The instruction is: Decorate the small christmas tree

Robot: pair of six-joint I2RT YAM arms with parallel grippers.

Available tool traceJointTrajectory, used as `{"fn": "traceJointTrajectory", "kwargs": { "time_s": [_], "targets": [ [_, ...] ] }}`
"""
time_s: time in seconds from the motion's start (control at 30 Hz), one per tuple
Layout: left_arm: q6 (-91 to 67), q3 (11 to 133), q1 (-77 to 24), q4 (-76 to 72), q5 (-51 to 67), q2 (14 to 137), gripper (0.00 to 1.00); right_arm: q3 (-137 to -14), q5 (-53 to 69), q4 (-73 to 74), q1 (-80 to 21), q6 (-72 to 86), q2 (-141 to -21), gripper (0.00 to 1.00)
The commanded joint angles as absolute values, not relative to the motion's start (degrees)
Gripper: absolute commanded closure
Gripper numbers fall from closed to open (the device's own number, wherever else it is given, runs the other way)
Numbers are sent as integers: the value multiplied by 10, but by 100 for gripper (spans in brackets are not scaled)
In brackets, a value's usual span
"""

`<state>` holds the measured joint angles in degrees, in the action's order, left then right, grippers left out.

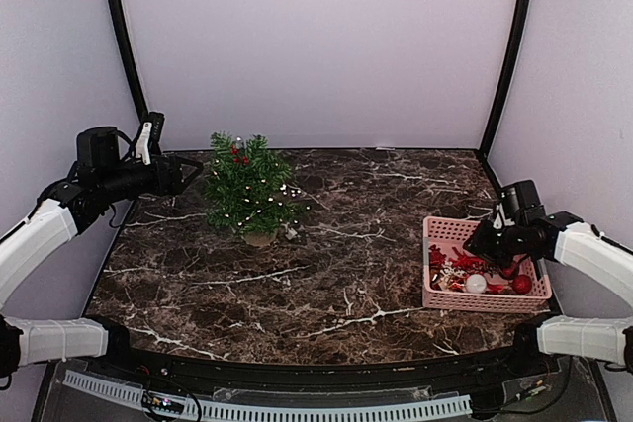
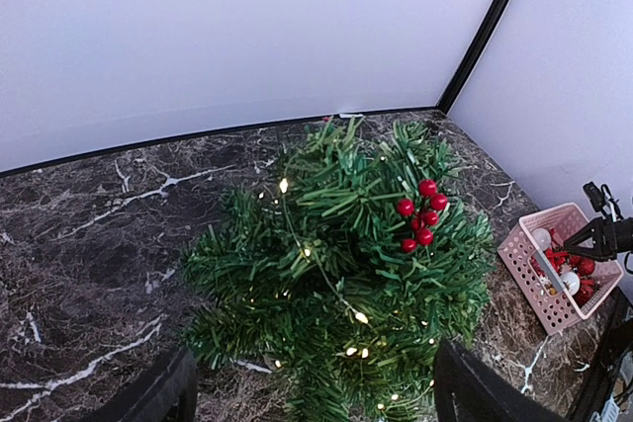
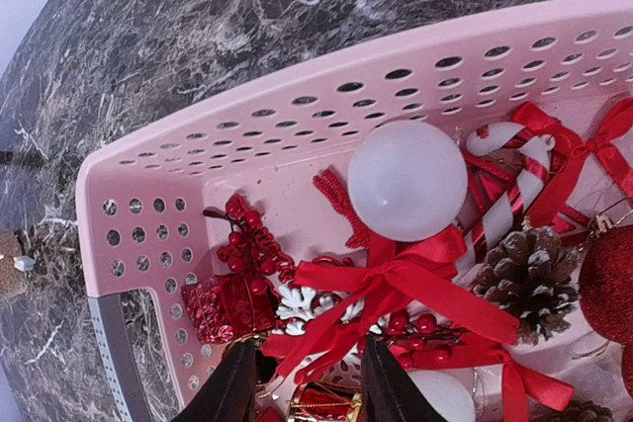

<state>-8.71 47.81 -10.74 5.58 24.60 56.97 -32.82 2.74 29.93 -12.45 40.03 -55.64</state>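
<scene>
The small christmas tree (image 1: 249,190) stands at the back left of the marble table, dark green, with a red berry sprig (image 2: 420,212) and a string of lit fairy lights on it. My left gripper (image 1: 194,173) is open and empty, hovering just left of the tree; in the left wrist view its wide-apart fingers (image 2: 158,397) frame the tree (image 2: 336,274). My right gripper (image 1: 480,246) is down in the pink basket (image 1: 485,301). In the right wrist view it (image 3: 302,387) is open, its fingers straddling the tails of a red ribbon bow (image 3: 396,284).
The basket (image 3: 198,160) holds a white ball (image 3: 407,180), a candy cane (image 3: 514,185), a pine cone (image 3: 529,269), a red gift box (image 3: 218,308), a white snowflake (image 3: 302,303), a berry sprig (image 3: 252,239) and a red bauble (image 1: 521,284). Walls enclose the table.
</scene>
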Motion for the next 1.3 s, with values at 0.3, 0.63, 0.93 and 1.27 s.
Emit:
{"fn": "traceJointTrajectory", "kwargs": {
  "time_s": [0.3, 0.63, 0.93, 1.27],
  "targets": [
    [-88, 473, -104, 38, 258, 569, 16, -310, 24, 282, -153, 432, -566, 66],
    [-86, 473, -105, 39, 255, 565, 16, -317, 23, 272, -161, 424, -594, 82],
    [-84, 472, -105, 40, 249, 560, 16, -407, -69, 365, -161, 420, -520, 100],
    [-83, 472, -105, 39, 252, 554, 16, -475, -95, 422, -161, 413, -464, 100]
  ]
}}
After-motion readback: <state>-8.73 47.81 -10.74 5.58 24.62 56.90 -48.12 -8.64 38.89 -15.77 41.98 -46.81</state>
